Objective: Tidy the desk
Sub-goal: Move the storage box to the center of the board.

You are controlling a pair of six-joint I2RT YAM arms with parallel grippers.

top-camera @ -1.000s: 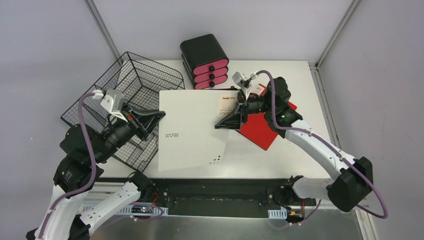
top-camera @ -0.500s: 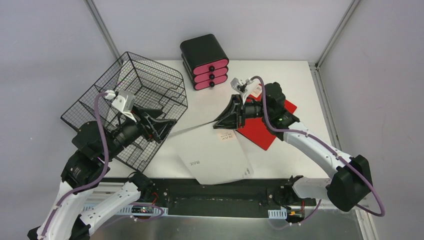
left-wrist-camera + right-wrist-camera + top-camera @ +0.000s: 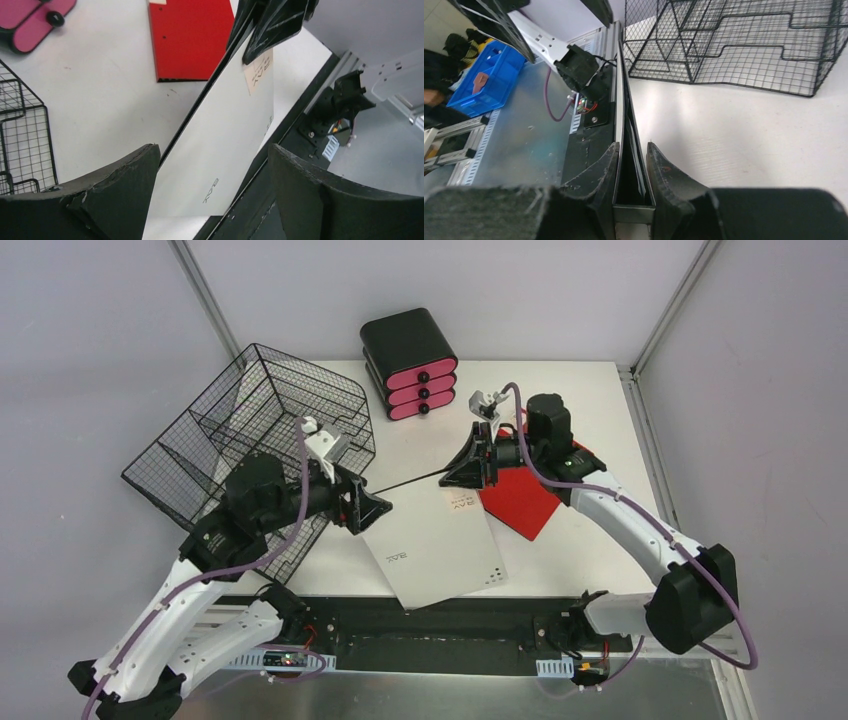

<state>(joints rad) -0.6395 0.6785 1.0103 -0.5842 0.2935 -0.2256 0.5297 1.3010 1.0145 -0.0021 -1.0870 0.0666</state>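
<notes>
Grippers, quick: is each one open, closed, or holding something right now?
Left gripper: open, gripping nothing.
Right gripper: closed on the edge of the white folder.

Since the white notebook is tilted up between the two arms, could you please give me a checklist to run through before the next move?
1. Grip: right gripper shut on the white notebook's raised edge, a finger on each side: ok.
2. Free arm: left gripper open and empty: ok.
3. Notebook edge between the left gripper's fingers: cannot tell.
4. Notebook's lower edge resting on the desk: cannot tell; its near corner looks past the desk's near edge.
5. The red notebook lies flat behind the white one: ok.
</notes>
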